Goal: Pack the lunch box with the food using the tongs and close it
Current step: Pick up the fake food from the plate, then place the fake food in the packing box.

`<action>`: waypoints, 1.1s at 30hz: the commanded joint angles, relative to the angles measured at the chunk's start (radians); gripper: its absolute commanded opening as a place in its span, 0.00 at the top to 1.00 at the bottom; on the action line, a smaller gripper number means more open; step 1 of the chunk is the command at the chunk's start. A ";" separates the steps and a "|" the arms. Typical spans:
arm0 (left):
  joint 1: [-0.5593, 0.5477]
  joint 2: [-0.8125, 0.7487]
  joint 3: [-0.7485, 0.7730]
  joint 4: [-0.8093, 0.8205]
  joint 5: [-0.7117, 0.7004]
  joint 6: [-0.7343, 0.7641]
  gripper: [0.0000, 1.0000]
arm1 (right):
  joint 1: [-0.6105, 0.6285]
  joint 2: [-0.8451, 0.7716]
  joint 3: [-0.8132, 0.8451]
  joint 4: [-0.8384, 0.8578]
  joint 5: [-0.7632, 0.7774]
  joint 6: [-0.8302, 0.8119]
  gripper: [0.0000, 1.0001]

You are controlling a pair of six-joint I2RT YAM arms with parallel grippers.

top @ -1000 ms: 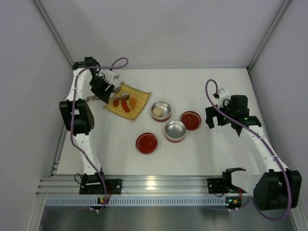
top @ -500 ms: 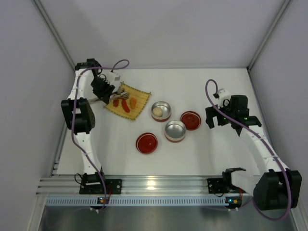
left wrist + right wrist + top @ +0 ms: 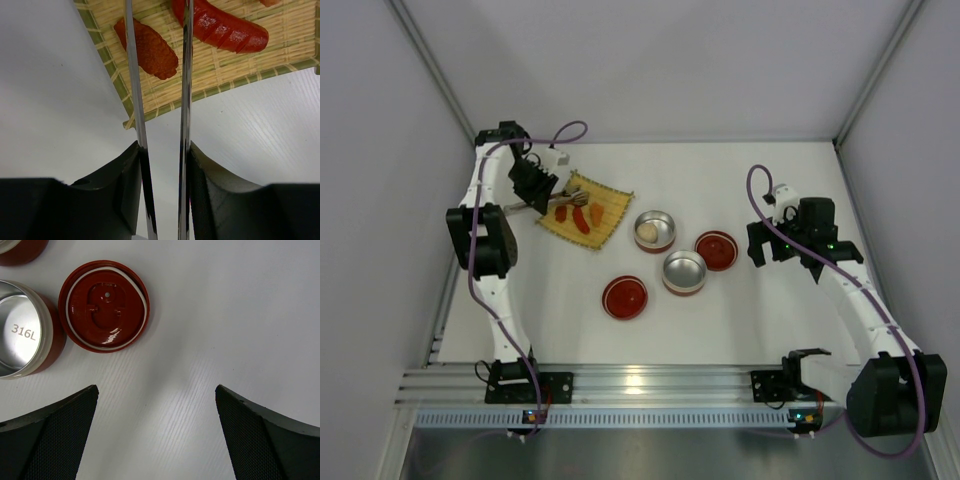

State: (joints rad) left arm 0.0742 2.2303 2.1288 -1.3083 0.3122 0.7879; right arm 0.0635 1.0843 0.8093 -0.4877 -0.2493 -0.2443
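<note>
Over white tabletop, tongs sit pinched inside left pincer.

Left gripper pinched, right gripper — wide

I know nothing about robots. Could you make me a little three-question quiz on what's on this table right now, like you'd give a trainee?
1. True or false: the right gripper has its fingers spread wide with nothing between them.
2. What does the left gripper clamp? A) a spoon B) the tongs C) a lid
3. Fill in: the red sausage piece lies on the yellow woven ____.
Key: 1 true; 2 B; 3 mat.
</note>
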 commanded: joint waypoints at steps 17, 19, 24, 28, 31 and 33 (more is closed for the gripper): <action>-0.023 -0.241 -0.015 0.024 0.159 -0.067 0.87 | 0.001 -0.012 0.019 -0.009 -0.016 -0.015 0.01; -0.048 -0.290 -0.049 0.026 0.185 -0.065 0.87 | 0.001 -0.012 0.019 -0.009 -0.018 -0.013 0.01; -0.180 -0.396 -0.177 0.080 0.206 -0.108 0.86 | 0.001 -0.012 0.021 -0.009 -0.016 -0.012 0.01; -0.260 -0.413 -0.228 0.133 0.234 -0.197 0.85 | 0.001 -0.008 0.018 -0.006 -0.024 -0.009 0.01; -0.316 -0.405 -0.256 0.188 0.243 -0.251 0.85 | 0.002 -0.001 0.027 -0.011 -0.025 -0.009 0.01; -0.352 -0.388 -0.262 0.205 0.234 -0.263 0.85 | 0.001 -0.004 0.022 -0.011 -0.024 -0.009 0.01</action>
State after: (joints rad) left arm -0.2577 1.8565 1.8812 -1.1934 0.5087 0.5835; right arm 0.0635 1.0843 0.8093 -0.4877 -0.2573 -0.2440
